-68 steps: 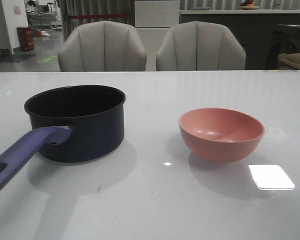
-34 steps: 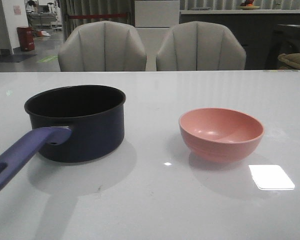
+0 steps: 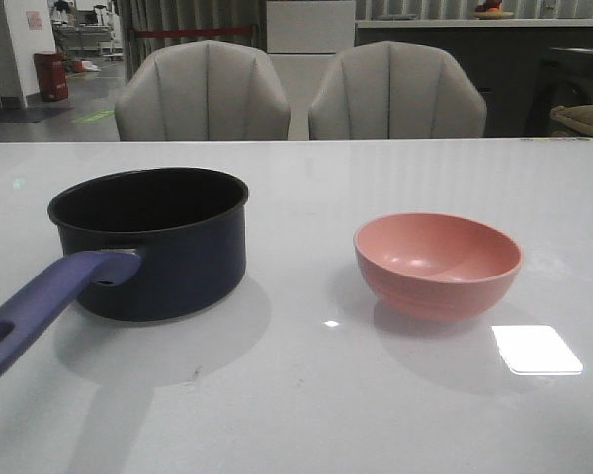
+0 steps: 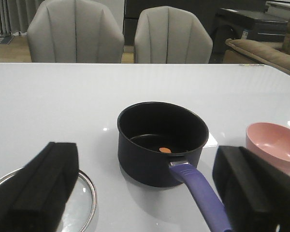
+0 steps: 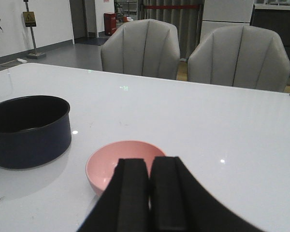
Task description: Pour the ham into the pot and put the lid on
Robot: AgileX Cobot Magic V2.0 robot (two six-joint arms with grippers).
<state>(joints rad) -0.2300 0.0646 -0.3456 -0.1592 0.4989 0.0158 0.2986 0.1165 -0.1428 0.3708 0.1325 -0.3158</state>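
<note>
**Ham in pot, lid off to the side**

From the front: pot (image 3: 153, 242) on the white worktop (image 3: 306, 395), handle toward the camera, pink bowl (image 3: 438, 264) well apart to the right, pot's inside dark and unreadable. From the left wrist: ham (image 4: 166, 150) lying on the pot floor near the handle side; lid (image 4: 79, 203) flat on the worktop beside the pot, partly hidden; left hand (image 4: 150, 191) spread wide, holding nothing. From the right wrist: right hand (image 5: 150, 191) pressed closed, empty, just short of the bowl.

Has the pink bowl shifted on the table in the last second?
No. The pink bowl sits in the same spot relative to the pot and the chairs behind.
</note>
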